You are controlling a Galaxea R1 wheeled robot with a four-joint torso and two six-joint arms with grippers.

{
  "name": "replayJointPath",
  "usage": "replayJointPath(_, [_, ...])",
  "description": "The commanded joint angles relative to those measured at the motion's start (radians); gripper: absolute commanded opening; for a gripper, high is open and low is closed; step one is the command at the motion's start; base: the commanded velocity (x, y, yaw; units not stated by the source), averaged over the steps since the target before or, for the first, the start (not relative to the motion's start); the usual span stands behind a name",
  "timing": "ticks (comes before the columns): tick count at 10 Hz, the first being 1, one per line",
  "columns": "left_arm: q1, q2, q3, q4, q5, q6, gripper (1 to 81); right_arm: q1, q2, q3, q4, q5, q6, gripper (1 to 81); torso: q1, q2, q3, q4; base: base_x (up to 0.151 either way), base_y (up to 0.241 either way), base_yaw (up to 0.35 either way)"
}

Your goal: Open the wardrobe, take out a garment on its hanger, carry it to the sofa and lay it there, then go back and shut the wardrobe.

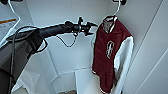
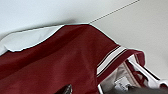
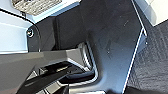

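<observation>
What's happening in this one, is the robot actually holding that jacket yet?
Not yet, as far as the head view shows. The wardrobe is open, and the maroon jacket with white sleeves hangs inside on its white hanger. The robot's left arm reaches in from the left, with the left gripper level with the jacket's collar, just beside it, apparently short of contact. The left wrist view looks closely at the jacket's shoulder and striped collar. A white shirt shows low on the left.

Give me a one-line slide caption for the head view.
Left gripper reaches toward the maroon jacket hanging on its hanger inside the open wardrobe.
</observation>
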Motion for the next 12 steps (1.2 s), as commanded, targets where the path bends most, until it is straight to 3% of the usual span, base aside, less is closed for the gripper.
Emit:
replayJointPath(1, [-0.244,0.052,-0.074,-0.094,-0.007,0.0,81.1,0.018,0.008,0.003,0.0,-0.05,0.001,81.1,0.0,0.0,0.0,0.0,0.0,0.0,0.0])
replayJointPath(7, [-0.276,0.129,-0.111,-0.109,-0.017,0.0,81.1,0.014,0.008,0.003,0.001,-0.05,0.005,81.1,0.0,0.0,0.0,0.0,0.0,0.0,0.0])
replayJointPath(12, [-0.276,0.187,-0.134,-0.178,-0.113,0.0,81.1,0.012,0.017,0.003,0.001,-0.05,0.007,81.1,0.0,0.0,0.0,0.0,0.0,0.0,0.0])
